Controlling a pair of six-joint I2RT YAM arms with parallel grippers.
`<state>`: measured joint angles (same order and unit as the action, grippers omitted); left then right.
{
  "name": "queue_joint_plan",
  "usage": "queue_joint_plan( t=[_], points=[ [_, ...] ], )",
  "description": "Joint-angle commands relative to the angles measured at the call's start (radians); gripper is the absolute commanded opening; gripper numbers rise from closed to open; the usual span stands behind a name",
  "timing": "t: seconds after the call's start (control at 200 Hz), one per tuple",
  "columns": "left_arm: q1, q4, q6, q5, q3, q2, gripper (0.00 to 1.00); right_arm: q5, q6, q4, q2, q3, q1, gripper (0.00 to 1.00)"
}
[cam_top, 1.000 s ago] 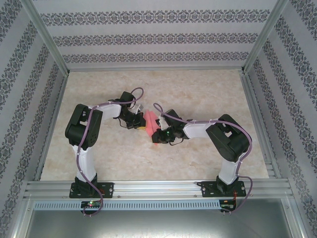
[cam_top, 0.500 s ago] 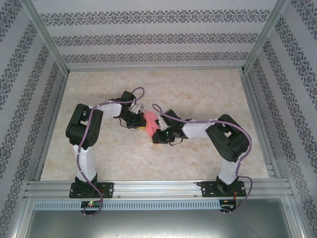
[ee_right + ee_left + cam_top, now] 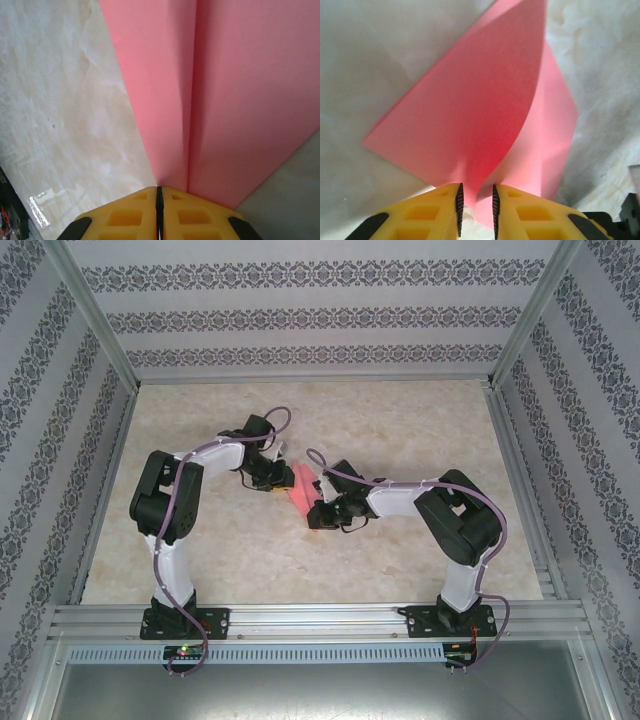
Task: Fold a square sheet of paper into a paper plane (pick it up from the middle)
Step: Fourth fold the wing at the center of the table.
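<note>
right gripper (image 3: 159,191) clamped on folded pink sheet (image 3: 225,100) at its crease, left gripper (image 3: 476,200) jaws slightly apart with the sheet's edge in the gap, contact unclear; sheet over mid-table (image 3: 420,420) between both wrists, partly hidden from above, corners cropped in wrist cams.

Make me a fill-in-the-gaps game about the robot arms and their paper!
1. The paper is coloured ____.
2. The right gripper is pinched ____ on the paper's crease.
3. The left gripper has fingers coloured ____.

Missing words: pink; shut; yellow.
</note>
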<state>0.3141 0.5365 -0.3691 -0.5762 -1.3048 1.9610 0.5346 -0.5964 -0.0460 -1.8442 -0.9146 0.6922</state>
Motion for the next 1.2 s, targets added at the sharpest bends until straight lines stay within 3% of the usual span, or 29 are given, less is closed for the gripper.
queue_joint_plan(
  t=[0.0,0.305,0.55,1.194],
  points=[
    [-0.002,0.076,0.023,0.06,-0.046,-0.072,0.27,-0.073,0.019,-0.119,-0.058,0.03,0.026,0.1],
    [0.068,0.072,-0.028,0.004,-0.032,-0.111,0.2,-0.069,0.018,-0.112,-0.056,0.03,0.026,0.1],
    [0.116,-0.018,-0.055,-0.059,-0.01,-0.009,0.16,-0.067,0.018,-0.114,-0.051,0.024,0.027,0.1],
    [0.108,-0.069,-0.025,-0.025,0.002,0.114,0.15,-0.061,0.009,-0.101,-0.036,0.04,0.028,0.1]
  ],
)
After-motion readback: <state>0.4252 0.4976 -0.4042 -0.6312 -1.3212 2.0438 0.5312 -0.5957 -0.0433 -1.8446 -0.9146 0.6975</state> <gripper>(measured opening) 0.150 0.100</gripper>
